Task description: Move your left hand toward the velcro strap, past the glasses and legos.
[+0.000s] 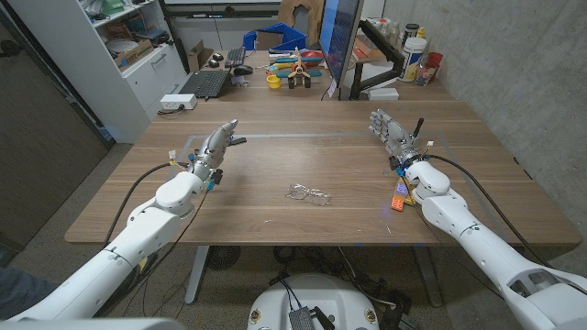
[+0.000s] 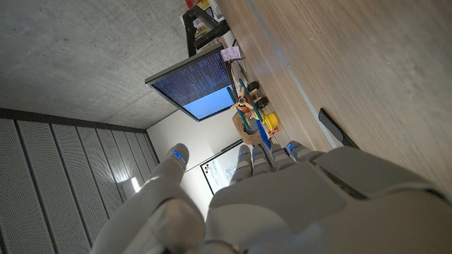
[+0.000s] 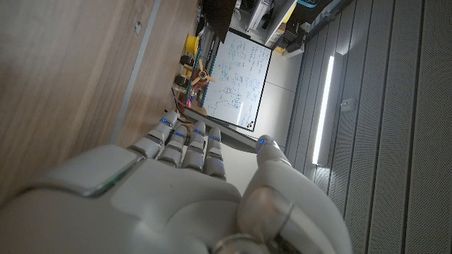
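A black velcro strap [image 1: 238, 140] lies on the wooden table [image 1: 303, 165], right at the fingertips of my left hand [image 1: 215, 147]. That hand is open, its fingers stretched out straight and holding nothing. The left wrist view shows the strap [image 2: 336, 128] as a dark strip just beyond the hand [image 2: 296, 204]. Clear glasses [image 1: 307, 193] lie in the middle of the table, to the right of my left arm. Small orange and pink legos [image 1: 400, 196] sit beside my right wrist. My right hand [image 1: 389, 130] stands open at the right, fingers apart, holding nothing.
A small black object [image 1: 417, 126] stands just beyond my right hand. Pale tape lines [image 1: 303, 136] run across the far part of the table. Behind it is a desk with a laptop [image 1: 205, 82], a monitor [image 1: 337, 37] and toys [image 1: 298, 69].
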`<act>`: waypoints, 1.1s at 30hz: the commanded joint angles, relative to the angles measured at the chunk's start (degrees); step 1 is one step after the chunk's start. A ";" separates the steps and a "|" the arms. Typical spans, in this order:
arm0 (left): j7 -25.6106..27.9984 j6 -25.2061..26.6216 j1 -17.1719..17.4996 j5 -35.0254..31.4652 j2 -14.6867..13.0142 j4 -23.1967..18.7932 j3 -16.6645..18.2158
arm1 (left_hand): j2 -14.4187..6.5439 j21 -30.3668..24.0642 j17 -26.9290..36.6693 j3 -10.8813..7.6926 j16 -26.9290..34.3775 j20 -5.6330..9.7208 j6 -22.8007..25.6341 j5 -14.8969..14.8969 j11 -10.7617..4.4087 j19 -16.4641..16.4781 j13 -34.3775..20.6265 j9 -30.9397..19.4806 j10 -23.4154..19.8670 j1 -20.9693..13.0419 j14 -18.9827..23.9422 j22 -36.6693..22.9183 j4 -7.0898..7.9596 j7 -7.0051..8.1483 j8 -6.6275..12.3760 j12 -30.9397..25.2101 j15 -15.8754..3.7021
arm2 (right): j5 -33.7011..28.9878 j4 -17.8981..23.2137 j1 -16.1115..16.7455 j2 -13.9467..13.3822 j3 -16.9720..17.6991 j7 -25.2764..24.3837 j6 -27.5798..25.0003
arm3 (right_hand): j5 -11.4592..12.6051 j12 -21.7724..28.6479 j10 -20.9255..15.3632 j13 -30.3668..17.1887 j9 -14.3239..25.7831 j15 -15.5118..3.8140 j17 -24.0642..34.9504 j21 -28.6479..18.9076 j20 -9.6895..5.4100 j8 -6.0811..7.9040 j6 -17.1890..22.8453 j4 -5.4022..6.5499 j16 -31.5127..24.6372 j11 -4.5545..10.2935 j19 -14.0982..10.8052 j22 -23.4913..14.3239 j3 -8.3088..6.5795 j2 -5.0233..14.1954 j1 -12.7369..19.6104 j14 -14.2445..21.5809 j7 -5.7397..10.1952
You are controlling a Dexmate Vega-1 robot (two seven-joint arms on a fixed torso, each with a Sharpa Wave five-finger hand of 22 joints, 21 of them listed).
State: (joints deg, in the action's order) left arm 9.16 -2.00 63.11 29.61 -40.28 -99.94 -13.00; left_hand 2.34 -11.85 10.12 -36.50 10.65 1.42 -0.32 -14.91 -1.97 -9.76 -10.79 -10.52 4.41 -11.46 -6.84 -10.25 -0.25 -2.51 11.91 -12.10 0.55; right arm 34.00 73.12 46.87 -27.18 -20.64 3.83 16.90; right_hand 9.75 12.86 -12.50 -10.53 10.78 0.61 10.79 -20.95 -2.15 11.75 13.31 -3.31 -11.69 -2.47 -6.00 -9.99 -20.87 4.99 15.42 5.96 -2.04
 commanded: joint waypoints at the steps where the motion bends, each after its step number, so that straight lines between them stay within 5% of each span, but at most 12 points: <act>1: 5.13 6.22 1.33 -4.24 -1.70 -3.69 1.44 | 0.00 0.02 0.15 -0.16 0.43 -0.26 0.91 -0.54 -0.18 -0.41 -0.23 -0.29 -0.75 -1.04 0.55 -0.14 -0.64 0.10 0.49 -0.38 -0.20 | -0.22 -1.95 -1.04 0.63 -0.68 0.33 0.32 | 0.22 0.20 -0.66 -0.10 0.16 -0.11 0.28 0.29 -1.19 -0.12 0.58 -0.19 -0.30 0.09 -0.67 -0.17 0.21 0.33 0.10 0.56 -0.19; 33: 6.41 13.92 4.46 -7.21 -3.24 -9.08 6.07 | -0.25 -0.01 0.16 -0.29 0.31 -0.38 2.19 -0.47 -0.55 -0.07 -0.25 -0.34 -1.43 -2.99 1.16 -0.17 -1.95 0.49 0.60 -0.32 -0.61 | -0.41 -3.42 -1.98 1.05 -1.29 0.42 0.42 | 0.24 0.09 -0.80 -0.11 0.17 -0.12 0.25 0.85 -1.12 -0.21 0.68 -0.36 -0.11 0.08 -0.93 -0.19 0.42 0.46 0.06 0.68 -0.14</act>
State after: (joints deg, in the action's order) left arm 14.76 9.12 65.79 23.45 -42.87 -106.68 -8.86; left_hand 2.17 -11.86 10.14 -36.65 10.65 1.42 1.55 -14.91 -2.44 -9.76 -10.79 -10.52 3.30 -13.84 -6.08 -10.25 -1.84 -1.73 12.36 -12.31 0.00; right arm 33.73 70.29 45.42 -26.33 -21.62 3.97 17.21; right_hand 9.75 12.86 -12.69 -10.53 10.78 0.29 10.78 -20.27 -2.15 11.75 13.52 -3.47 -11.69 -2.27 -6.40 -9.99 -20.71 4.99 15.42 6.26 -2.25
